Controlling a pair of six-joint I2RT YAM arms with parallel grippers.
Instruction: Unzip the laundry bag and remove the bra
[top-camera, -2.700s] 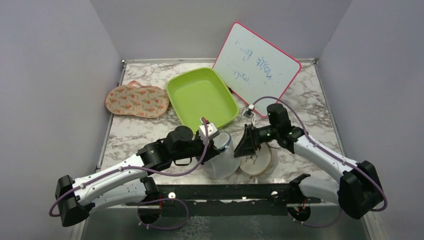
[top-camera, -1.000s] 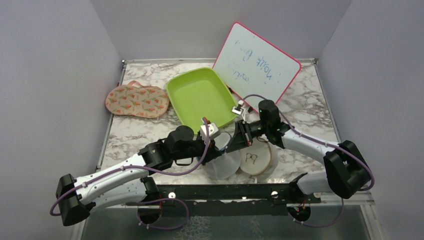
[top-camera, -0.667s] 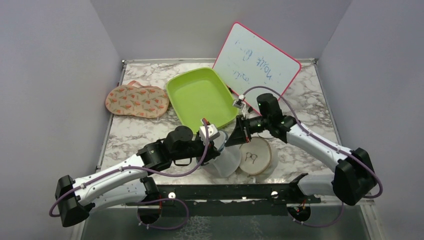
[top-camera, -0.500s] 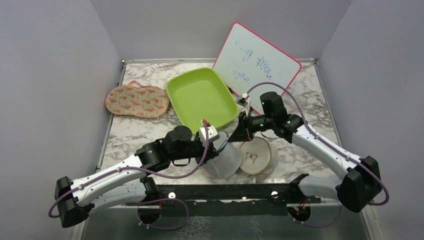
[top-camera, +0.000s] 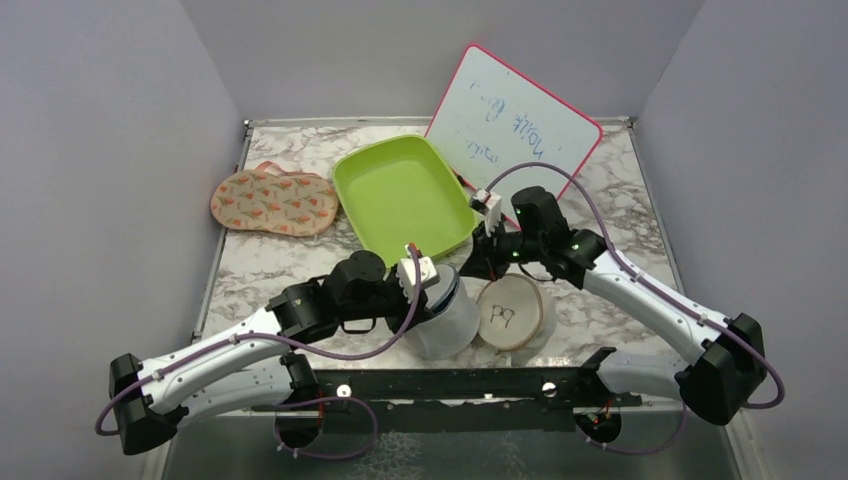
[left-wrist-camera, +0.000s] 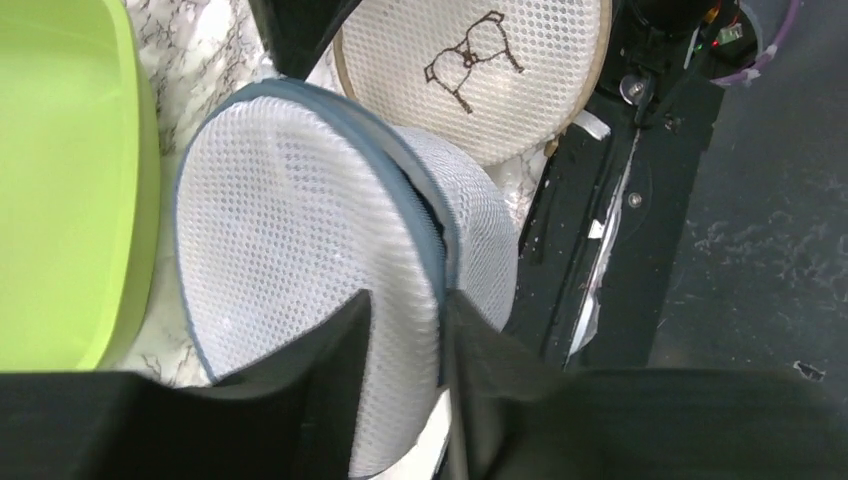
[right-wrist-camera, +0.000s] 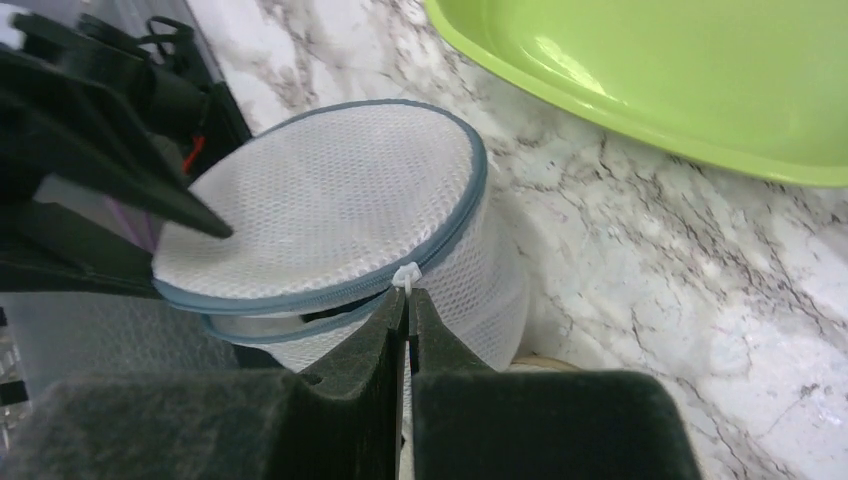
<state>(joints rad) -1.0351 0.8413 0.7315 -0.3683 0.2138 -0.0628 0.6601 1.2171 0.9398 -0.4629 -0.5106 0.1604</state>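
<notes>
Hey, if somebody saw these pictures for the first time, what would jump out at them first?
The bright lime-green tray in the middle, with a pink-framed whiteboard propped behind it on the right. Then, in front of the tray, both arms meet at the white mesh laundry bag: the left gripper is partly open around its lid rim while the right gripper pinches the zip pull, the zip partly open.

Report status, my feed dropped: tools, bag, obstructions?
Left tool partly open at lid of bag. Right tool shut on zip pull. Bag partly unzipped, bra not seen. Disc beside bag, clear of zip.
</notes>
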